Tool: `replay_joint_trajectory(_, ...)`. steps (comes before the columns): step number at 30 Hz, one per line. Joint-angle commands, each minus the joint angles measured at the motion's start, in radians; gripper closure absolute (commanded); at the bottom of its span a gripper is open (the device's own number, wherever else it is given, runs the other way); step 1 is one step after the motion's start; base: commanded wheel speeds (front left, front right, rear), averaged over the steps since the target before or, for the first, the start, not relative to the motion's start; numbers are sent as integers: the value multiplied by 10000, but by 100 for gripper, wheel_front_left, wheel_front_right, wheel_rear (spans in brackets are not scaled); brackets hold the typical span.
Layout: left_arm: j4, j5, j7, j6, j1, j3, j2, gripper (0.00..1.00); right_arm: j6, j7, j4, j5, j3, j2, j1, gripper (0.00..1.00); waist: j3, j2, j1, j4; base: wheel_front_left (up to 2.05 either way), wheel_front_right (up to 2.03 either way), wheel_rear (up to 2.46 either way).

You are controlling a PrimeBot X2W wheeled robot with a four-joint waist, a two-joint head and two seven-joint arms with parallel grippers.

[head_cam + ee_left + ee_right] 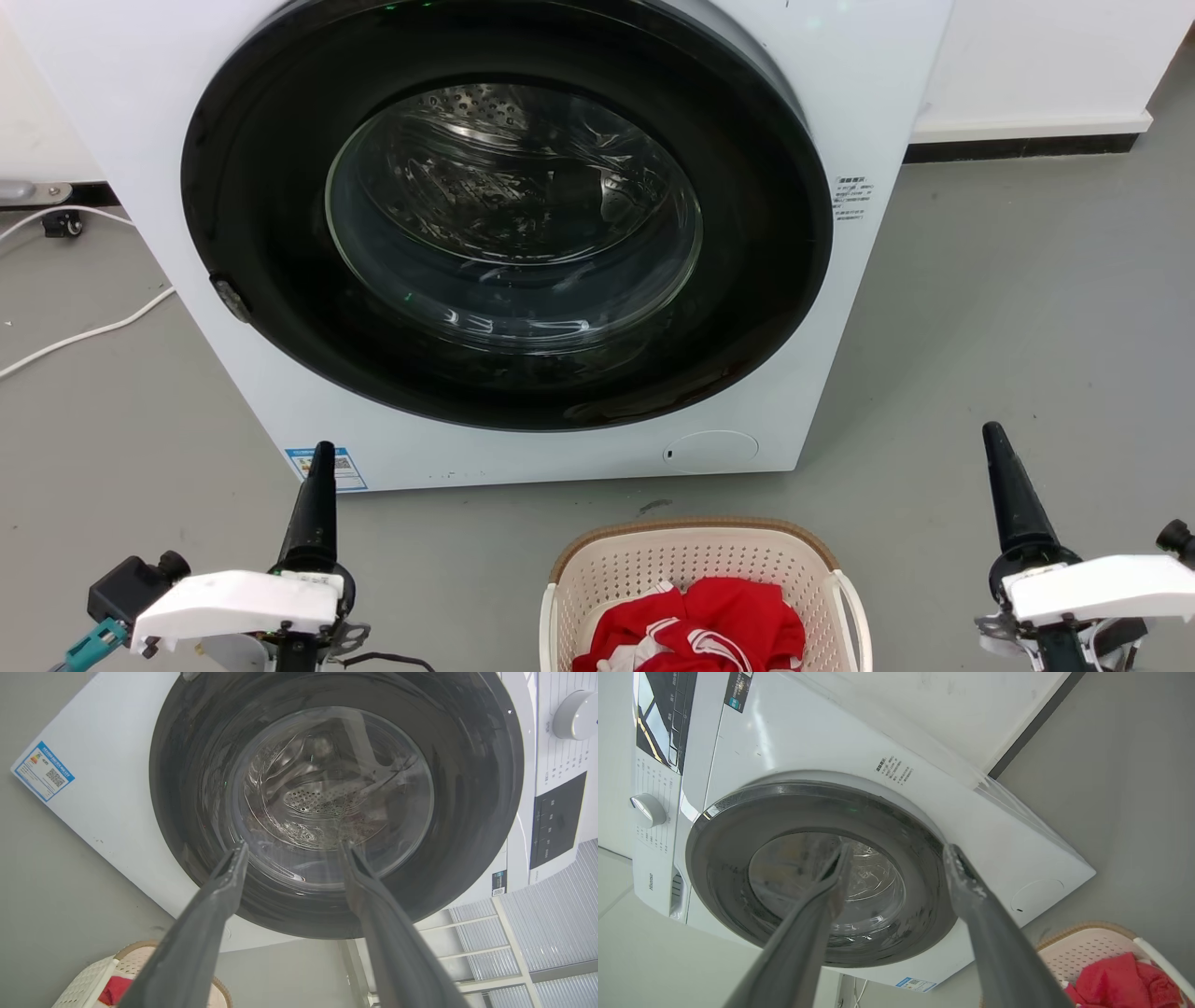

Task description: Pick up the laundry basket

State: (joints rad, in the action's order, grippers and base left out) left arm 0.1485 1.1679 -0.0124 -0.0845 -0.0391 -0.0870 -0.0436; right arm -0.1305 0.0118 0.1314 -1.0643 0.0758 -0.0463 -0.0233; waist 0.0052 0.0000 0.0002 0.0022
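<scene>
**Both end effectors spread, laundry basket on the floor between them**

My left end effector has its two dark fingers spread apart with nothing between them. They point at the round glass door of the washer, which stands ahead of the fingertips. My right end effector is spread in the same way and holds nothing. Its fingers also aim at the washer front.

The laundry basket sits on the grey floor, to the right of the left end effector and to the left of the right one. It is well apart from both, and neither touches it. It lies lower in the head view than both sets of fingertips, just in front of the washer's bottom edge. Red clothes are heaped inside it, and a white loop handle stands up on the side facing the right end effector.

In the left wrist view the basket shows at the bottom left, outside the left finger. In the right wrist view it shows at the bottom right, outside the right finger.

A white cable runs along the floor on the far side of the left end effector from the basket.
</scene>
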Motion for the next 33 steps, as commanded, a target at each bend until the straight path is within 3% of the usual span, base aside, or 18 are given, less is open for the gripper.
replay_joint_trajectory(1,-287,-512,-121,64,-6,61,-40,0,-2,120,-309,638,-54,-29,-28,0,-2,0,-1,3,0,0,0)
replay_joint_trajectory(14,-749,-2932,-623,164,242,325,-50,0,-3,624,-954,3458,-341,-34,256,0,-2,0,-1,2,0,0,0)
replay_joint_trajectory(33,-1046,-5525,-1173,311,433,681,-60,0,-3,1176,-1313,6203,-499,-41,558,0,37,0,-1,19,0,0,0)
